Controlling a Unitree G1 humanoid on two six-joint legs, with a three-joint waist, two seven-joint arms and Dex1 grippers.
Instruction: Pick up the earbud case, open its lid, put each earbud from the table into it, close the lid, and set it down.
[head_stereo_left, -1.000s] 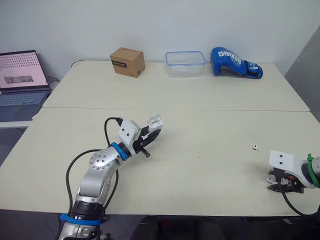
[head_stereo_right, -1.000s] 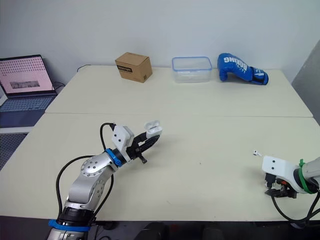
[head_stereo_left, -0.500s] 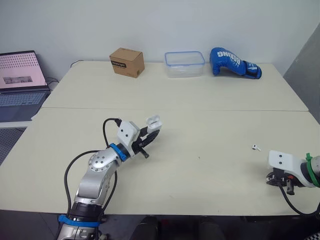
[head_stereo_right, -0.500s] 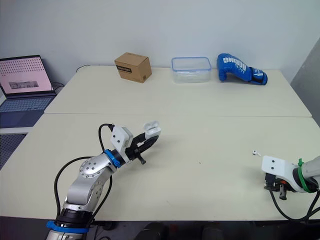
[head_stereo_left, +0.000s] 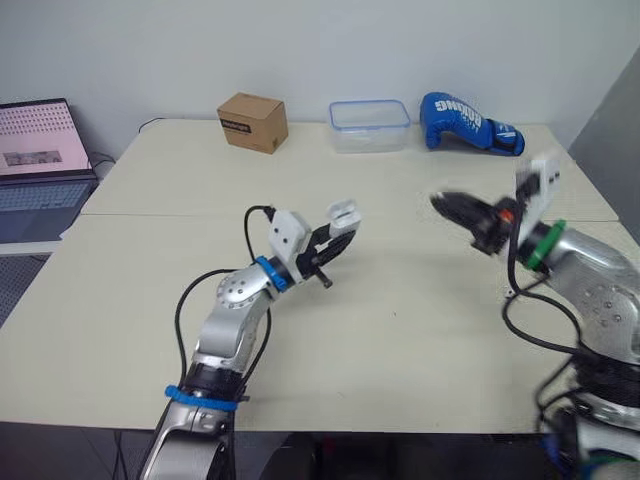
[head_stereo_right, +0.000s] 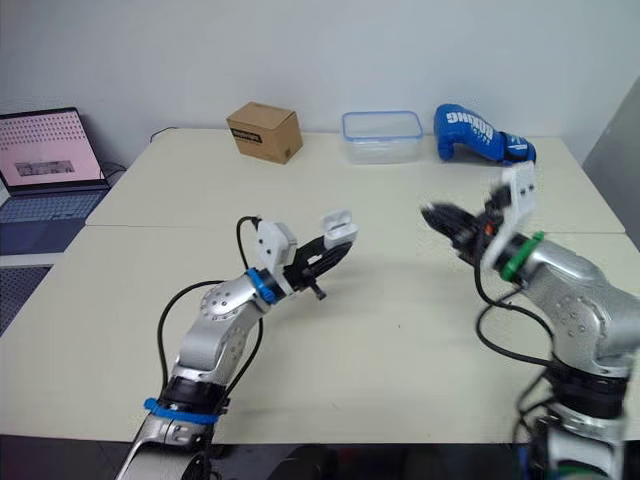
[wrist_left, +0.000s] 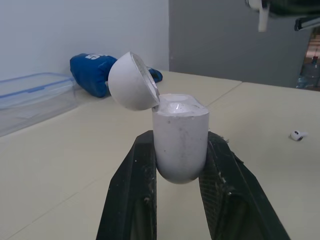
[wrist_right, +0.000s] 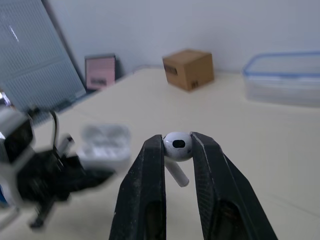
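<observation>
Our left pincer (wrist_left: 180, 145) clamped the open earbud case (head_stereo_left: 344, 214) aloft; at its 3 o'clock our right pincer (wrist_right: 177, 142) pinched an earbud (wrist_right: 176, 148) by the head. We feared its tilted stem missing the socket.

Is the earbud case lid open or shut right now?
Open. The lid is hinged back off the earbud case, exposing its top, while the left gripper clamps the body.

One case (wrist_left: 180, 140), two earbuds (wrist_right: 177, 145) (wrist_left: 298, 135), one box (head_stereo_left: 252, 121), one tub (head_stereo_left: 369, 124), one glove (head_stereo_left: 470, 123), one laptop (head_stereo_left: 40, 150).
</observation>
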